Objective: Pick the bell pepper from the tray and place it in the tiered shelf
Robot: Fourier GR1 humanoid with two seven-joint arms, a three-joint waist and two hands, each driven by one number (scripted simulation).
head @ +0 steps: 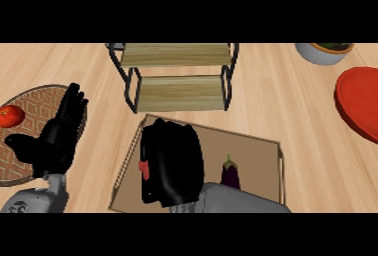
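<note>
My right hand (173,162) lies over the left part of the brown tray (255,142), fingers curled down. A sliver of red bell pepper (144,169) peeks out at the hand's left edge; the rest of it is hidden under the hand. A purple eggplant (230,173) sits on the tray just right of the hand. The tiered shelf (179,75), two wooden levels in a dark metal frame, stands beyond the tray. My left hand (57,135) rests open at the left, fingers up.
A round woven mat (37,100) at the left edge carries a tomato (10,115), partly behind my left hand. A red plate (359,102) lies at the right edge, and a white pot (325,52) stands at the back right.
</note>
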